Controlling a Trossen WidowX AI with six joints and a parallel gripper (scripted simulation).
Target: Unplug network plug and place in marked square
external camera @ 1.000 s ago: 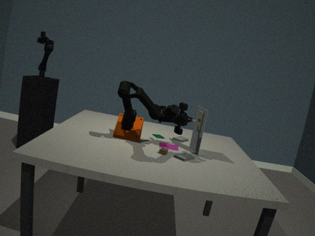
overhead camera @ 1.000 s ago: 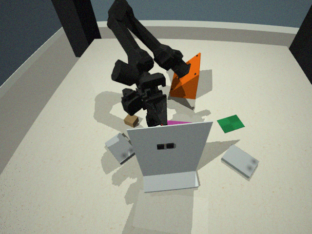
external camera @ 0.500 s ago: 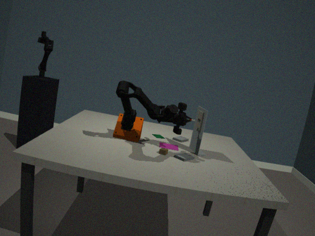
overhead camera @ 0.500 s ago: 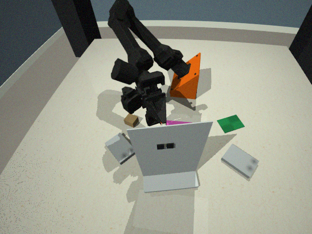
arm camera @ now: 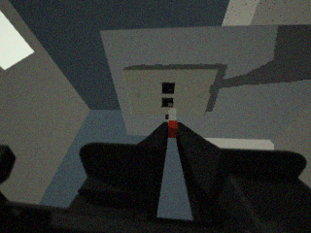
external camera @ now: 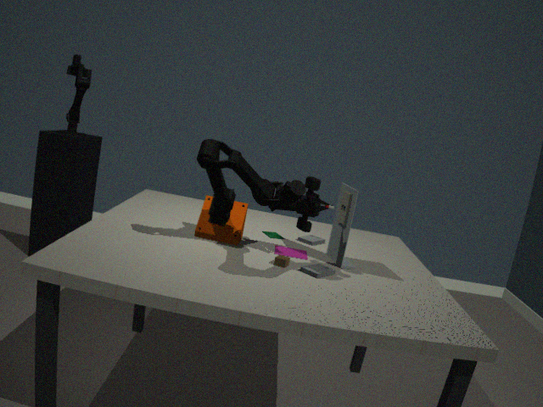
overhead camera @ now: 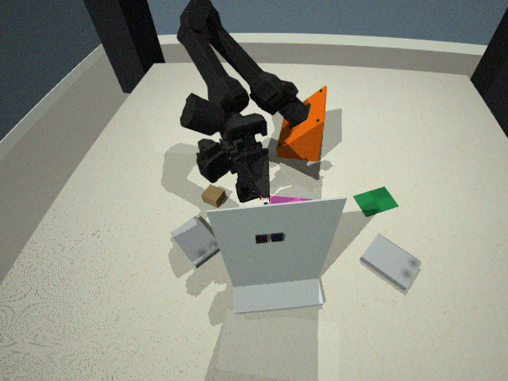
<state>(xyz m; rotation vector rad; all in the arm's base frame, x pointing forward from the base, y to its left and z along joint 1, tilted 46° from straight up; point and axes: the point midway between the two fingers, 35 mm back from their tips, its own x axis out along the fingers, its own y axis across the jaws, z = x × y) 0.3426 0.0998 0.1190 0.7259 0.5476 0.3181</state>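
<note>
My gripper [overhead camera: 261, 197] [external camera: 324, 206] [arm camera: 171, 126] is shut on the small plug, red at the fingertips with a whitish front end. The plug [overhead camera: 267, 200] [external camera: 329, 206] [arm camera: 172, 116] sticks out ahead of the fingers, held high above the table. It is outside the socket, with a small gap to the upright grey panel [overhead camera: 295, 262] [external camera: 337, 241] [arm camera: 253, 107]. Two dark openings, an upper one [arm camera: 168, 87] and a lower one [arm camera: 167, 102], show on the panel's plate. The tab cannot be made out. A magenta patch [overhead camera: 286, 200] [external camera: 290, 252] and a green patch [overhead camera: 375, 202] [external camera: 272, 235] lie on the table.
A brown block [overhead camera: 213, 195] [external camera: 282, 261] lies near the magenta patch. One grey box [overhead camera: 194, 241] [external camera: 317, 270] and another grey box [overhead camera: 390, 261] [external camera: 310, 239] lie on either side of the panel. An orange wedge [overhead camera: 305, 141] [external camera: 237, 223] stands by the arm's base.
</note>
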